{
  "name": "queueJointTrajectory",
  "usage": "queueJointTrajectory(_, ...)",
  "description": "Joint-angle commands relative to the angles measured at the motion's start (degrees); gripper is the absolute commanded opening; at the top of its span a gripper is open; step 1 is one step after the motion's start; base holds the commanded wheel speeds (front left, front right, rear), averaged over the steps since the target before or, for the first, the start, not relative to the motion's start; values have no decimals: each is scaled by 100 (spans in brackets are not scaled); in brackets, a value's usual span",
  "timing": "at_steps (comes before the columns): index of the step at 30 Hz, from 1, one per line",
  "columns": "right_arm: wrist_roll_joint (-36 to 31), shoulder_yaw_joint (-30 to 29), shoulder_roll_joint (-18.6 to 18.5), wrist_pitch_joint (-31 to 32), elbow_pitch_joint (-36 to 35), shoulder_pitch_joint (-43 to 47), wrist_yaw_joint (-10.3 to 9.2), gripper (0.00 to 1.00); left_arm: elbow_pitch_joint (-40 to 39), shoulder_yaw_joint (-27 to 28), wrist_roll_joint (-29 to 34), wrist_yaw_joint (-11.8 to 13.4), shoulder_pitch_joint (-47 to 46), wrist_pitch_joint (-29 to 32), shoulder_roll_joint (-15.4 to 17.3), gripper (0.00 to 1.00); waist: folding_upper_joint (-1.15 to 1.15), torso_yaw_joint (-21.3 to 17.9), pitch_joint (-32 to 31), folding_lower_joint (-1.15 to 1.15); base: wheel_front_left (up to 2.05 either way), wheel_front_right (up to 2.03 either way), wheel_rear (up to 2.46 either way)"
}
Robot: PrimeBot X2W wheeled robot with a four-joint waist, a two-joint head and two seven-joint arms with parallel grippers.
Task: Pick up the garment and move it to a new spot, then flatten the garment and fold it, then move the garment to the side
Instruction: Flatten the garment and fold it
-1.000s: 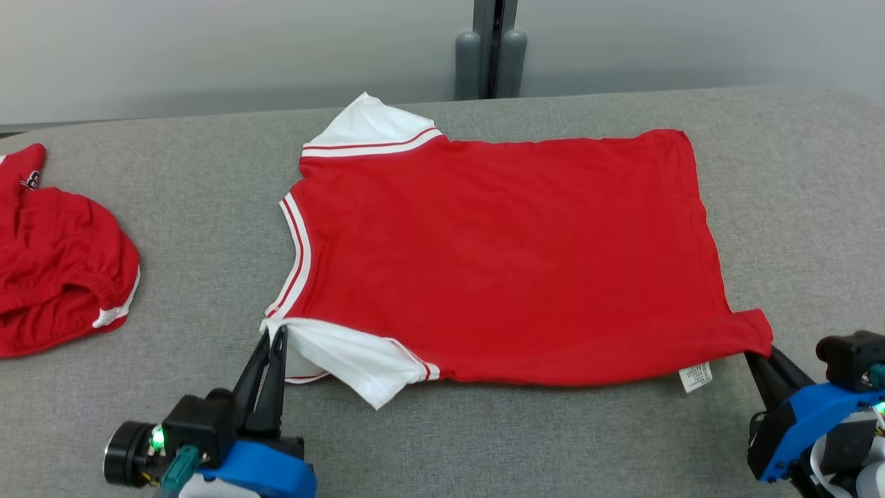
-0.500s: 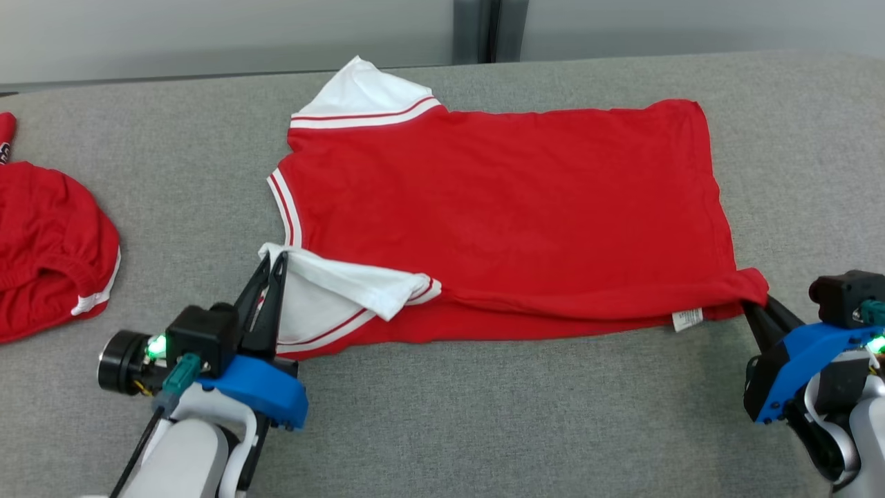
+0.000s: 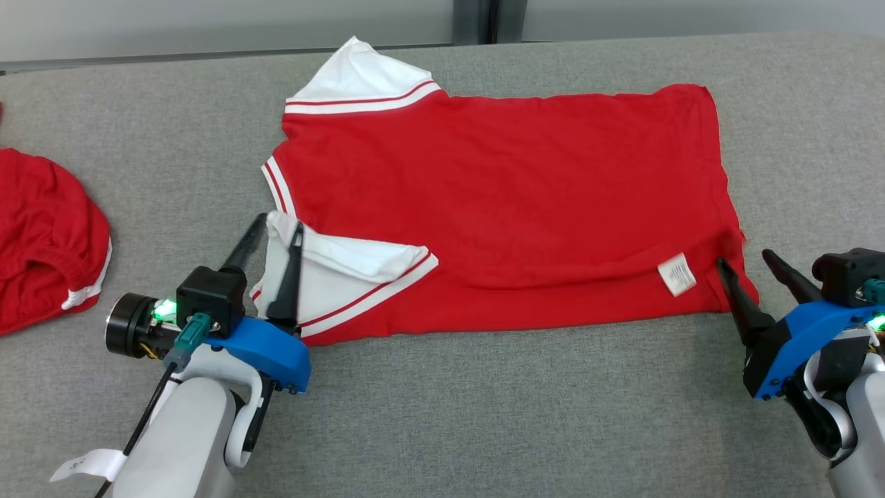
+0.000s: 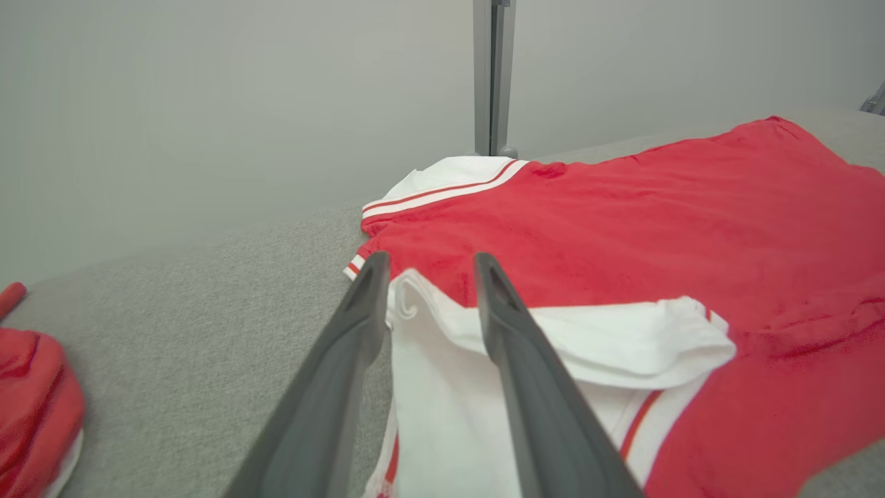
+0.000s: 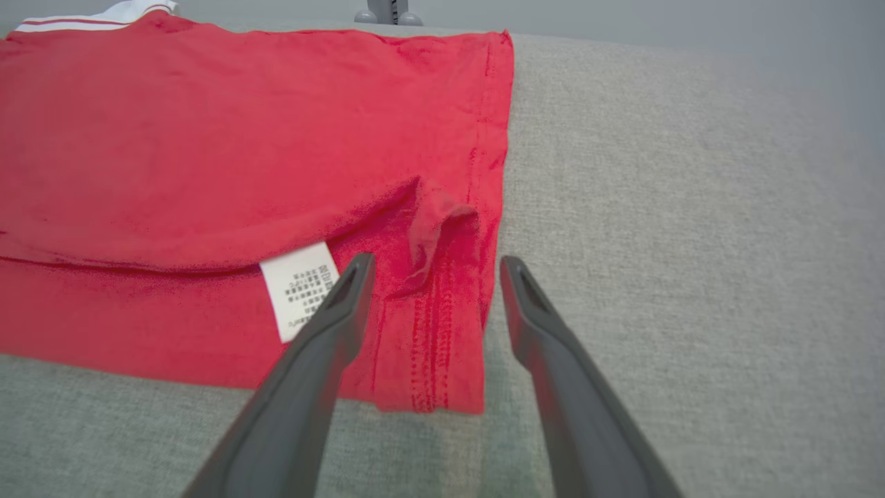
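The garment [image 3: 498, 187] is a red shirt with white, red-striped sleeves, lying flat on the grey table [image 3: 484, 415]. Its near edge is folded over onto its body, and a white label [image 3: 677, 274] faces up. My left gripper [image 3: 278, 228] is open, its fingers astride the folded white sleeve [image 4: 442, 387], which lies loose between them [image 4: 430, 261]. My right gripper [image 3: 745, 259] is open at the shirt's near right corner [image 5: 442, 304], one finger over the cloth and one over bare table [image 5: 437, 261].
A second red garment [image 3: 41, 235] with white trim lies bunched at the table's left edge, also in the left wrist view [image 4: 28, 401]. A grey post [image 3: 477, 21] stands behind the table against the pale wall.
Both grippers carried the shirt's near edge away from me and laid it over the body, then opened and let go. The head camera has tilted down.
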Motion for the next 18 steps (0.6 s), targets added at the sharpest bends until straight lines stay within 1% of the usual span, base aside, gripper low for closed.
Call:
queueJointTrajectory(1, 17, -22, -57, -65, 48, -54, 0, 100, 55, 0, 16, 45, -71, -66, -3, 100, 0, 14, -27, -1, 0, 0, 0)
queueJointTrajectory(9, 37, -145, -133, -227, 237, 234, 1, 100, 133, 75, -116, 217, 317, -317, -84, 100, 0, 90, -196, -1, 0, 0, 0)
queueJointTrajectory(12, 38, -153, -111, -225, 295, 296, 1, 100, 104, 61, -177, 275, 561, -283, -90, 100, 0, 114, -228, -1, 0, 0, 0)
queueJointTrajectory(18, 5, -153, -24, -243, 434, 279, 0, 100, 137, 8, -324, 293, 876, -144, -135, 100, 0, 189, -231, -1, 0, 0, 0)
